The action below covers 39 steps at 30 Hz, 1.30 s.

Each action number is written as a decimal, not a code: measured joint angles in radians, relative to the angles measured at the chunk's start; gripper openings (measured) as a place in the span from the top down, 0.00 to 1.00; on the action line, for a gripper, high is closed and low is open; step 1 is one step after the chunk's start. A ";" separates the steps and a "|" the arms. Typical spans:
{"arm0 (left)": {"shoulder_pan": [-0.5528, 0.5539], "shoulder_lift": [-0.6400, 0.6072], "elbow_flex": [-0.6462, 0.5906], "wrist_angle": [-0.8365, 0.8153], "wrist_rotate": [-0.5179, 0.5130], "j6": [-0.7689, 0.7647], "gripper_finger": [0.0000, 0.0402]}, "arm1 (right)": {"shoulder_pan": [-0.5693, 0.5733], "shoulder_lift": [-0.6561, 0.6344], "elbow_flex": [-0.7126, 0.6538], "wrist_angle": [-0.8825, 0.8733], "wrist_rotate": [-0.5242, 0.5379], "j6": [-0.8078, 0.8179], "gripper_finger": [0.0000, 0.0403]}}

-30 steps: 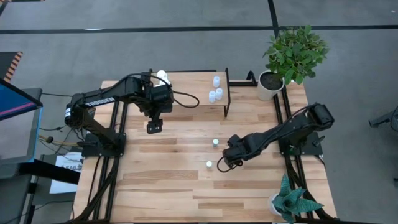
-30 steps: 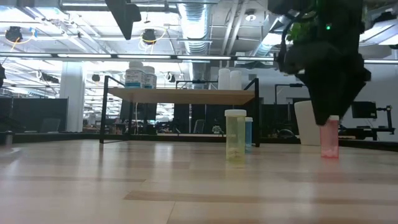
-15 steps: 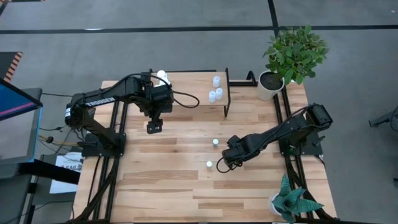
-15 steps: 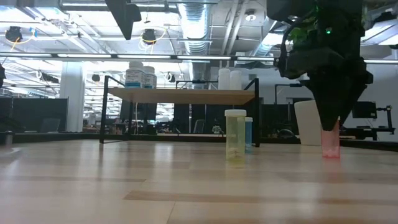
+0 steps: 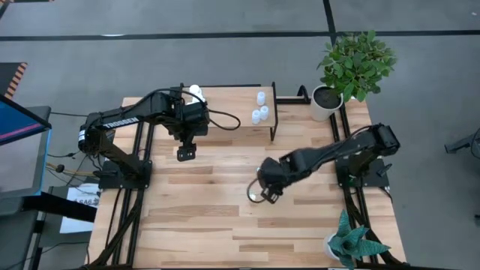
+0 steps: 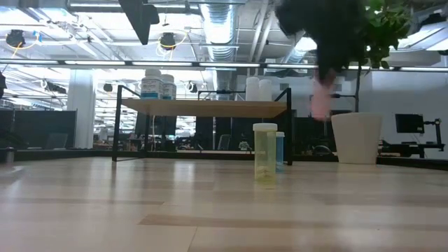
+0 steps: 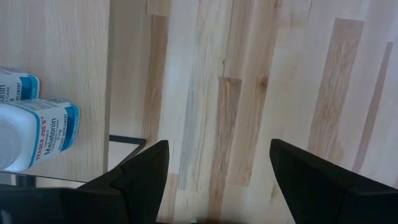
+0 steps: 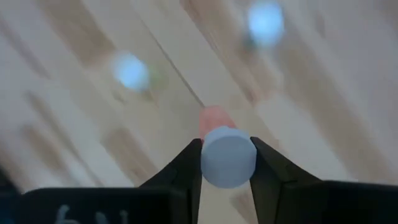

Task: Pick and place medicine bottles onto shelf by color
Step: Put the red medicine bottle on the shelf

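Note:
My right gripper [image 5: 264, 193] is shut on a small pink bottle [image 6: 320, 105] with a pale cap, held above the middle of the table. A yellow-green bottle [image 6: 264, 150] and a blue one [image 6: 280, 148] stand on the table; both show blurred under the held bottle in the right wrist view [image 8: 132, 70] [image 8: 266, 22]. The shelf [image 6: 203, 107] stands at the far side. On it are white blue-labelled bottles [image 7: 37, 124] at its left end and small pale bottles [image 5: 259, 111] at its right end. My left gripper [image 5: 185, 154] is open and empty just in front of the shelf. My right gripper pinches the pink bottle's pale cap [image 8: 227, 157] between its two fingers [image 8: 194, 163], one on each side. The fingers come from above, pointing down. The bottle hangs upright below them, its pink body [image 8: 214, 116] clear of the table.
A potted plant [image 5: 352, 67] in a white pot stands at the far right corner. Another plant [image 5: 352, 244] stands at the near right corner. The shelf's black frame [image 5: 272, 112] rises at its right end. Bare tabletop lies to the near left [image 5: 187, 217].
My right gripper has lifted the pink bottle off the table and carried it up and toward the table's left. The bottle stays upright. The yellow-green and blue bottles have stayed in place.

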 joint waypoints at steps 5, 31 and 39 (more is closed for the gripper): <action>0.000 0.000 0.000 0.000 -0.003 0.000 0.34 | -0.078 -0.001 0.176 0.002 0.044 -0.208 0.74; -0.077 -0.526 -0.474 0.344 -0.012 -0.208 0.34 | -0.490 -0.001 0.389 0.383 0.009 -0.592 0.73; -0.095 -0.726 -0.800 0.730 0.049 -0.213 0.34 | -0.569 0.011 0.391 0.525 -0.001 -0.630 0.73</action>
